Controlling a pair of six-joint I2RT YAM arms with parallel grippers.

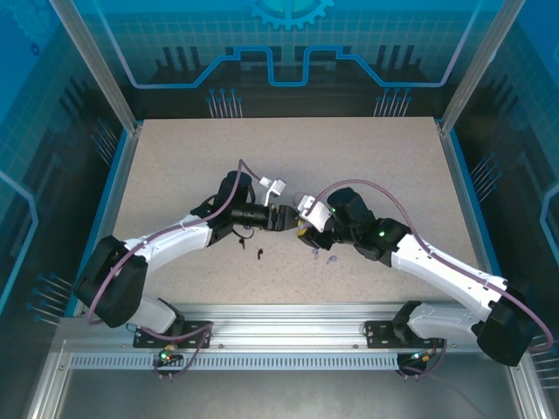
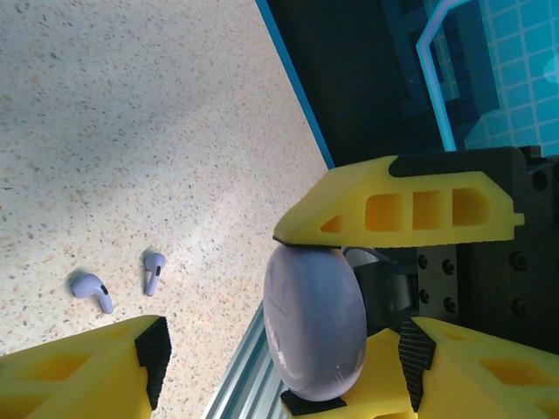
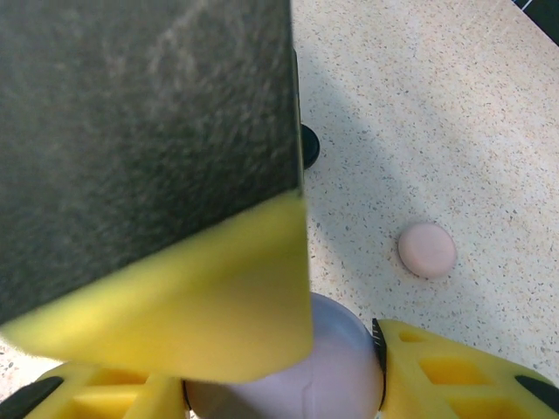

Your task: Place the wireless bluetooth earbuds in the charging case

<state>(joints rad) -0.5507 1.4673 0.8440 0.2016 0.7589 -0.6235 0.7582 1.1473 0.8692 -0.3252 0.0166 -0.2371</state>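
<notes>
Speckled beige table [image 1: 175,166] fills my overhead view, walled in by blue panels [image 1: 288,44]. On the left, the left arm [image 1: 166,240] reaches in toward the middle of the frame. Just below its forearm, two black earbuds [image 1: 240,242] lie loose on the table, a little apart from each other.

The left claw [image 2: 281,353] stands wide. On its own camera its yellow fingers [image 2: 79,375] sit at the lower left and lower right corners. The lilac case [image 2: 314,332] is in the gap between them, closer to the right-hand one. I cannot tell whether either finger touches it. In the lower left of that view, two lilac earbuds [image 2: 92,291] lie near each other on the bare table, outside any case.

Moving right, the right claw [image 3: 288,384] is clamped on the lilac case, one finger on each side, at the spot where the two claws meet. On the right wrist camera, a black case [image 3: 307,145] peeks out from behind the left claw's big finger. Further right, a pink case [image 3: 426,249] rests on the table, well apart from the claws.
</notes>
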